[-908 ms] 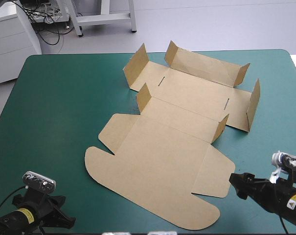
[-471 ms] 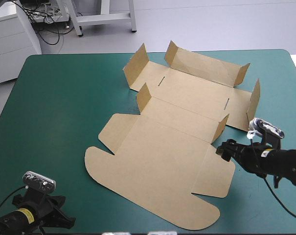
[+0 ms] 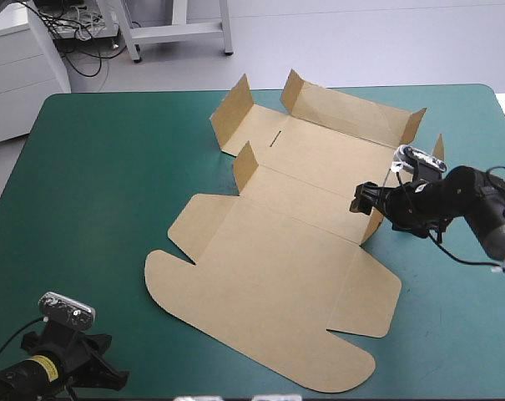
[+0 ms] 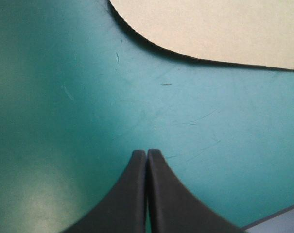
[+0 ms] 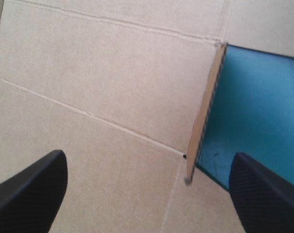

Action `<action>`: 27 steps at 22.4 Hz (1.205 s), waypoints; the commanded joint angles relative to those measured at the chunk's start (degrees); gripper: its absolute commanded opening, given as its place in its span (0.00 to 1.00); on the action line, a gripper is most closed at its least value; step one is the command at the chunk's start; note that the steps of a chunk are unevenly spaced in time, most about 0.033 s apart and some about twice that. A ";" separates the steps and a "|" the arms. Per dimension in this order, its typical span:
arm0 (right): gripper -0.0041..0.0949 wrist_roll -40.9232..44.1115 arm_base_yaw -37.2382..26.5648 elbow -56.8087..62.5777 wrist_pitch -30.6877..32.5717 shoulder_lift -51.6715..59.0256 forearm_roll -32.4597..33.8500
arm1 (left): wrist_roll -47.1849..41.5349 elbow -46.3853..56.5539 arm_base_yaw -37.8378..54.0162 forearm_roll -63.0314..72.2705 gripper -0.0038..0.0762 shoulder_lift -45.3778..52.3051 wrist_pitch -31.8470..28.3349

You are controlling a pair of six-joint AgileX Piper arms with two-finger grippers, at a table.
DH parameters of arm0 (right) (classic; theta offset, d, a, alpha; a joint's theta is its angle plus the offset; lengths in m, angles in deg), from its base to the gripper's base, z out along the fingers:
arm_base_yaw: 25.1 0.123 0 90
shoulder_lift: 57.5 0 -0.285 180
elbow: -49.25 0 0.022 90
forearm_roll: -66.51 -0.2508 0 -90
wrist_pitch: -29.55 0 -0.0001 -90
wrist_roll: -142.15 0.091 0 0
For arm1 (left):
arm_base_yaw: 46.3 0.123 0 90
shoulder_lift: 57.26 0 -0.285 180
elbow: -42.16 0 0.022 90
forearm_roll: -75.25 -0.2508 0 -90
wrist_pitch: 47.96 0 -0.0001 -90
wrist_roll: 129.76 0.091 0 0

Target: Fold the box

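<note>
The brown box lies as a cut sheet on the teal-green cover, its lid panel flat toward the front and several short flaps raised farther back. My right gripper hangs open over the small raised flap at the sheet's right side. In the right wrist view that flap's edge stands between and ahead of the right gripper, untouched. My left gripper rests shut near the front left corner of the table. Ahead of the left gripper shows the rounded lid edge.
Taller raised walls stand along the box's far side, and one side wall rises just behind my right arm. Teal-green cover stretches left of the box. The table's front edge runs close beside my left gripper.
My right gripper has travelled from the front right of the table back and leftward, arriving over the box's small right flap. The left arm and the box have stayed still.
</note>
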 commanded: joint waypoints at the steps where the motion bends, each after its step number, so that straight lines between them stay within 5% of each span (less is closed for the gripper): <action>1: 0.88 -0.30 0.19 -6.67 1.22 -3.94 -0.18 | -0.66 -1.40 -0.25 0.12 0.01 -0.51 -2.48; 10: 0.85 2.52 0.19 -13.36 7.69 -13.73 0.79 | -0.66 -1.40 -0.25 0.12 0.01 -0.51 -2.48; 16: 0.40 3.09 0.07 -13.36 8.29 -14.27 5.32 | -0.66 -1.40 -0.25 0.12 0.01 -0.51 -2.48; 19: 0.03 3.09 0.07 -13.36 8.29 -14.27 7.50 | -0.66 -1.40 -0.25 0.12 0.01 -0.51 -2.48; 27: 0.02 -0.50 0.07 -13.36 8.75 -14.27 9.43 | -0.66 -1.40 -0.25 0.12 0.01 -0.51 -2.48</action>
